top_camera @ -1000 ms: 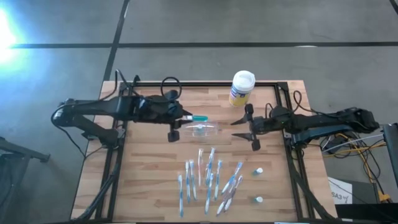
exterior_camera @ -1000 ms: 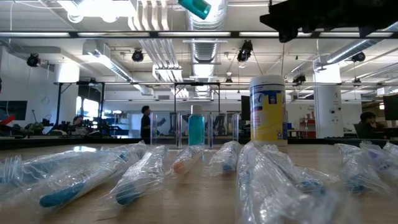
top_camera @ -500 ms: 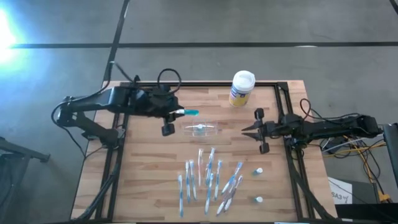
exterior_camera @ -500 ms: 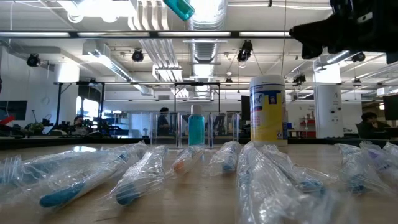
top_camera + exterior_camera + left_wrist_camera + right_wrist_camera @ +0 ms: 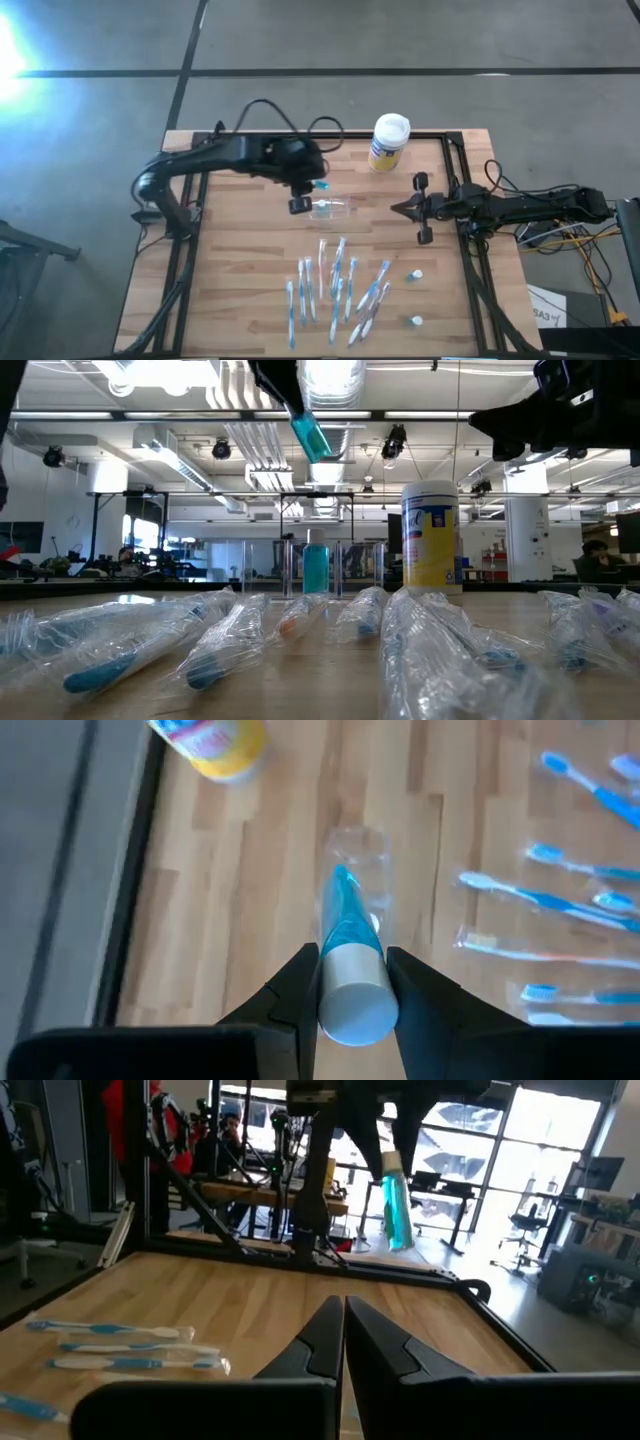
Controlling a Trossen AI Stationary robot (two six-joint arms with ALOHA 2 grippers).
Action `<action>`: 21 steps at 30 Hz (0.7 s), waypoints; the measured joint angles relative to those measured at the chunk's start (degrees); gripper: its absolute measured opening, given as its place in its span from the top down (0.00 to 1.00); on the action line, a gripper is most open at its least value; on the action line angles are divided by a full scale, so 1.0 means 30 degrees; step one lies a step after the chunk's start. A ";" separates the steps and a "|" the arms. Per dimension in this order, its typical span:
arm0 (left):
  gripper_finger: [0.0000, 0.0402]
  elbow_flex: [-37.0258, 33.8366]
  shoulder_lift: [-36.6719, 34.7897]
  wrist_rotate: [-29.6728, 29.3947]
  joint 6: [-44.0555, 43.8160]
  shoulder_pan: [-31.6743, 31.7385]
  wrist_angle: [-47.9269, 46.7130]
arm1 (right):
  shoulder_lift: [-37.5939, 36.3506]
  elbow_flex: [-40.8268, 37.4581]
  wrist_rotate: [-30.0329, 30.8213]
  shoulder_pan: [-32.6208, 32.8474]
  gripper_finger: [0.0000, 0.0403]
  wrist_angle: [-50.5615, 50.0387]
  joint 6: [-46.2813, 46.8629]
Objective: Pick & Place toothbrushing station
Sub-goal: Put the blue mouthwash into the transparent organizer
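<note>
The toothbrushing station (image 5: 331, 208) is a small clear holder standing on the wood near the table's middle; it also shows in the low view (image 5: 315, 569) with a teal item upright in it. My left gripper (image 5: 308, 190) hovers well above the holder, to its left, shut on a teal toothpaste tube (image 5: 320, 187) with a white cap (image 5: 355, 1005). My right gripper (image 5: 393, 209) is shut and holds nothing. It hangs to the holder's right, pointing at it. My left gripper pinches the tube between its two fingers (image 5: 300, 988) at the cap end (image 5: 352, 982), one finger on each side. The tube runs forward along the fingers. It is lifted clear and slants down, its flat teal end (image 5: 313, 442) above the holder.
A yellow canister with a white lid (image 5: 388, 142) stands at the far edge. Several wrapped toothbrushes (image 5: 335, 285) lie spread on the near half. Two small white-capped items (image 5: 414, 274) lie near the right rail. Black frame rails (image 5: 462, 170) border the table.
My left gripper has carried the tube toward the table's right, ending above the holder, and has tipped the tube's free end downward. My right gripper has drawn back a little toward the right edge and has shut.
</note>
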 joint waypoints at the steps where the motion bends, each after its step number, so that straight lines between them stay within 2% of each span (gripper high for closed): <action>1: 0.76 0.0511 0.0528 0.0022 0.0007 0.0078 -0.0455 | -0.0011 0.0000 0.0000 0.0000 0.98 0.0001 0.0009; 5: 0.76 0.2368 0.2531 0.0046 0.0014 0.0280 -0.2473 | -0.0029 0.0000 0.0000 0.0000 0.98 0.0005 0.0080; 9: 0.76 0.3429 0.3986 0.0039 0.0350 0.0313 -0.3164 | 0.0000 -0.0035 0.0000 0.0015 0.98 -0.0020 0.0146; 21: 0.76 0.3744 0.6027 0.1048 0.0863 0.0473 -0.3470 | 0.0000 -0.0102 0.0000 0.0015 0.98 -0.0086 0.0146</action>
